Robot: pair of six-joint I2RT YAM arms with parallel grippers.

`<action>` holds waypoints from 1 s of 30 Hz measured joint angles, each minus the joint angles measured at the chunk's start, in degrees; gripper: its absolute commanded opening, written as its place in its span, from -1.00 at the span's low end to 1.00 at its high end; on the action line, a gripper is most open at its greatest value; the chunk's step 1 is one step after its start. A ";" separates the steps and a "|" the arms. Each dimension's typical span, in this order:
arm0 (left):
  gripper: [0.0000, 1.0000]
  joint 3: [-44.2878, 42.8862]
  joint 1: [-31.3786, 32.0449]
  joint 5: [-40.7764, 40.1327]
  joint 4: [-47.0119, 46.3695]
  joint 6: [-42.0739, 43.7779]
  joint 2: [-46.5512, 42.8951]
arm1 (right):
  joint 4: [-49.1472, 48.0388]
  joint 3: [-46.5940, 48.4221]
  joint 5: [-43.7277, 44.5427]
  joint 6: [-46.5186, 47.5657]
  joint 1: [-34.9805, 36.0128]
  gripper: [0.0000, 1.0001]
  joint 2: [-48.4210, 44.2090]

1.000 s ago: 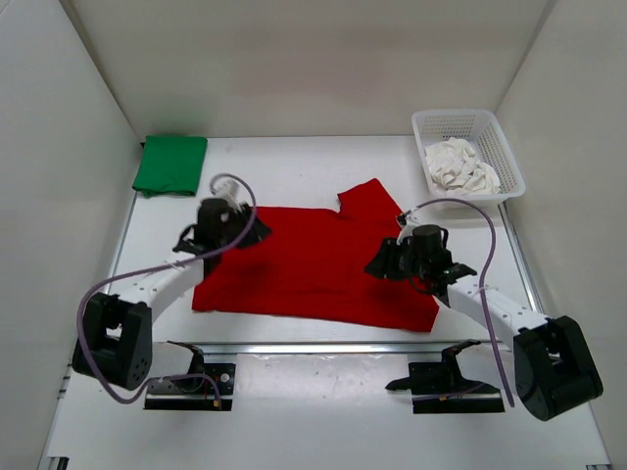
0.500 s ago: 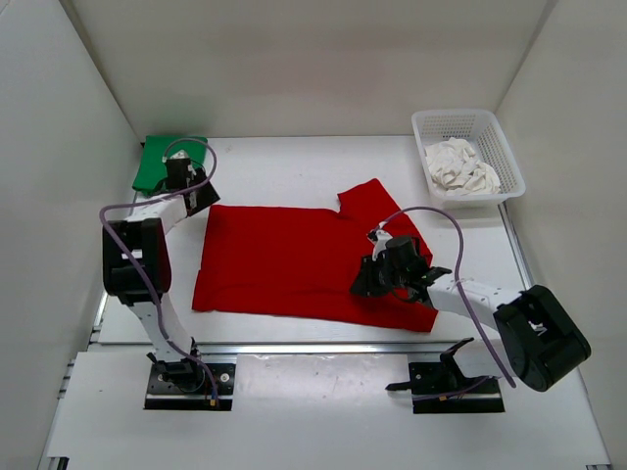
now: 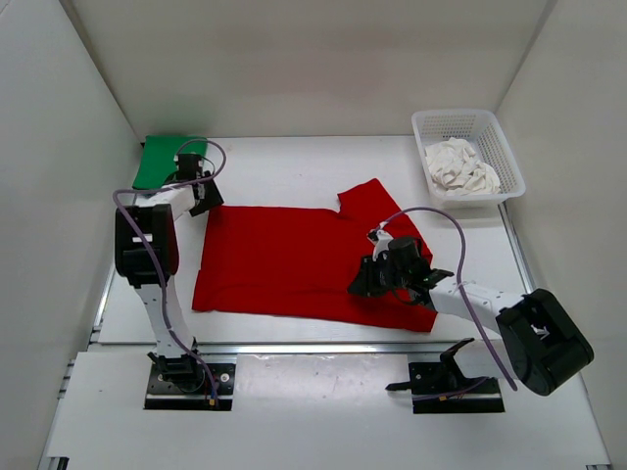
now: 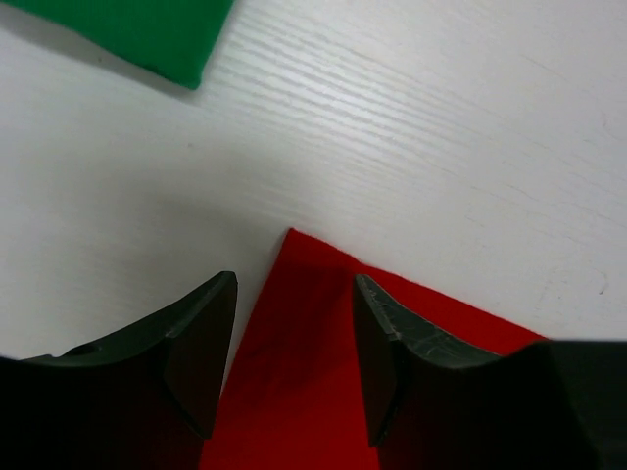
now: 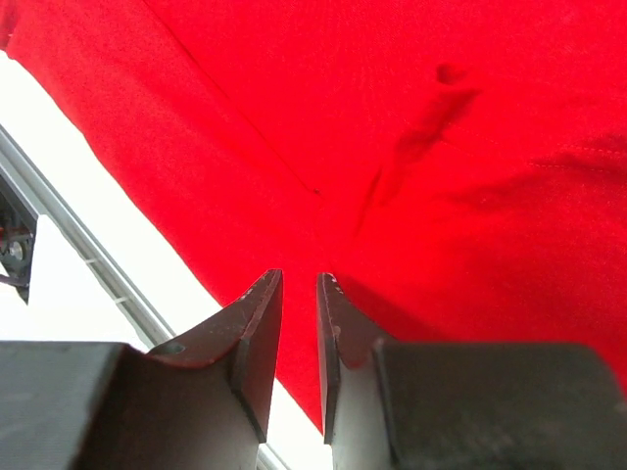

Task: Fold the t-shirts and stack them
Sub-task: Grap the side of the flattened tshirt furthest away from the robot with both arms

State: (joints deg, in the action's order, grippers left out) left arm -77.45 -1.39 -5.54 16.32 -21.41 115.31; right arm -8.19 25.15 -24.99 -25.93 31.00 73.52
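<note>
Bare desk [image 3: 294, 171] lies open behind the red t-shirt [image 3: 294, 259]; the green t-shirt [image 3: 162, 162] fills the far-left corner, the basket [image 3: 509, 147] the far-right; walls close three sides; a metal rail [image 3: 313, 347] borders the near edge.

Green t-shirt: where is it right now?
In the top view the green t-shirt lies folded at the table's far left corner, just beyond the left gripper and the red t-shirt.

Far part of the green t-shirt [image 4: 127, 34] beyond the left wrist view's top edge.
</note>
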 measured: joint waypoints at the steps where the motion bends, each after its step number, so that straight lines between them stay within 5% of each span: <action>1: 0.20 -0.90 0.07 -0.17 0.50 0.20 0.46 | -0.04 0.00 -0.09 0.00 0.00 -0.61 -0.09; 16: -0.15 -7.13 0.81 -1.95 5.99 1.88 4.83 | 0.02 -0.09 -1.62 -0.59 -3.54 -0.60 -5.51; 25: -0.75 -9.42 3.10 -2.58 7.65 2.67 6.21 | -0.46 1.97 -2.05 -1.44 -6.80 -0.58 -6.88; 30: -1.00 -8.72 2.51 -2.21 6.62 2.12 5.99 | -3.06 8.09 -1.88 -1.51 -9.27 -0.55 0.68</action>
State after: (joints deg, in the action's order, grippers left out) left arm -86.17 1.13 -7.75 22.94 -19.29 121.30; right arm -11.25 33.23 -26.87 -27.44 21.74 74.19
